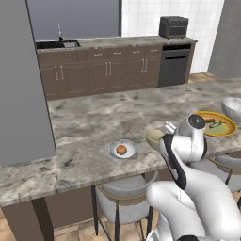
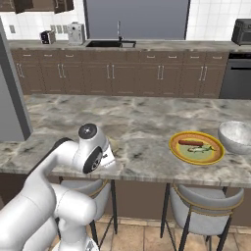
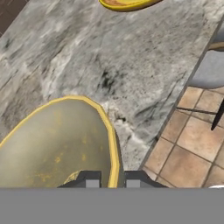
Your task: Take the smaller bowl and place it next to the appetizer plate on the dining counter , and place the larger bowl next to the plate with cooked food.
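Note:
In the hand view my gripper (image 3: pixel 112 180) is shut on the rim of the smaller bowl (image 3: pixel 57 144), olive-yellow with a bright yellow rim. The rim runs between the two dark fingertips (image 3: pixel 89 179). In the left base view the smaller bowl (image 1: pixel 154 138) is low over the dining counter (image 1: pixel 89 127), just right of the appetizer plate (image 1: pixel 123 149), and my wrist hides part of it. I cannot tell whether it touches the stone. Further right lie the plate with cooked food (image 1: pixel 214 124) (image 2: pixel 196 147) and, beside it, the larger bowl (image 1: pixel 233 108) (image 2: pixel 236 136).
Grey stools (image 1: pixel 123 197) (image 2: pixel 208 208) stand under the counter's near edge, over a tiled floor (image 3: pixel 192 144). Behind the counter runs a brown cabinet row with a sink (image 2: pixel 110 44) and a toaster oven (image 1: pixel 173 27). A grey fridge side (image 1: pixel 21 84) stands at the left.

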